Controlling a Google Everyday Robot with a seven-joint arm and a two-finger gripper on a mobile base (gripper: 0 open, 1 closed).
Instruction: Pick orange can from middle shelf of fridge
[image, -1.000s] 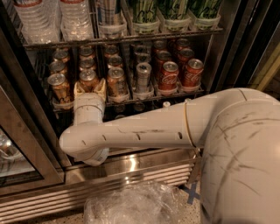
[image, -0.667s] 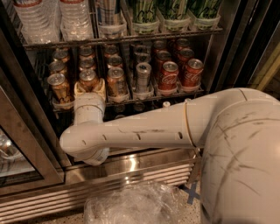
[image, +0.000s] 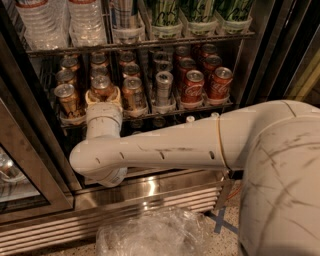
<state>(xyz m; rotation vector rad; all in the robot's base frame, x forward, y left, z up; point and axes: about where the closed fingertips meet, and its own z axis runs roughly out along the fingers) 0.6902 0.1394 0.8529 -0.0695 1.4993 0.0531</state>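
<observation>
My gripper is inside the fridge, right at the orange can at the front of the middle shelf. It holds the can tight. If I pull back with a loose hold, the can may slip and fall. The neighbour can stands just beside it, so a sideways move may knock that one over

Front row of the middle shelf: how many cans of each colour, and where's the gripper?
Orange cans: 3
Red Coca-Cola cans: 2
Slim silver can: 1
Total: 6
The gripper is at the second orange can from the left.
</observation>
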